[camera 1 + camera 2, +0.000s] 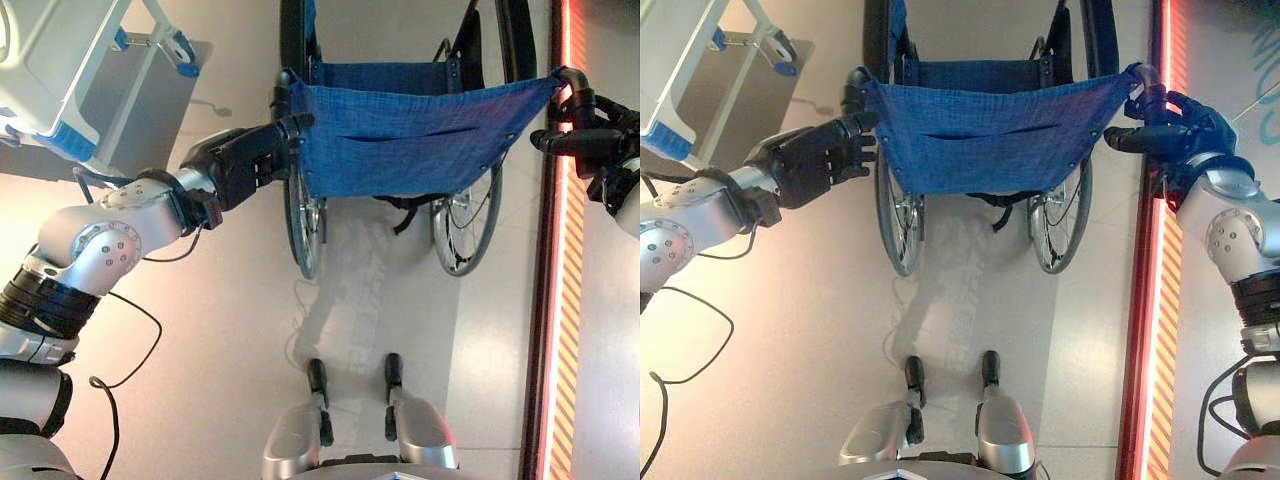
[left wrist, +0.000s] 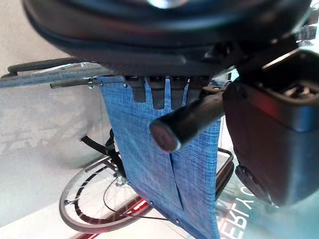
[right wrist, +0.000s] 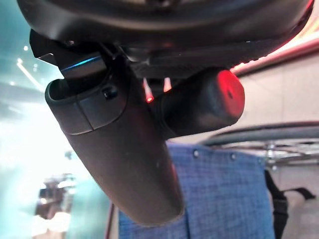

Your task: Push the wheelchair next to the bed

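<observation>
Closing on both wheelchair [image 1: 985, 130] push handles: left hand [image 1: 810, 160] and right hand [image 1: 1180, 125] still open around them.

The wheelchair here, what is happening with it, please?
The robot stands behind the wheelchair, with its left hand closing on the left push handle and its right hand closing on the right push handle. The bed is ahead on the robot's left, apart from the wheelchair.

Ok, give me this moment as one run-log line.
left hand: closing on left push handle | right hand: closing on right push handle | wheelchair: straight ahead | bed: front-left
</observation>
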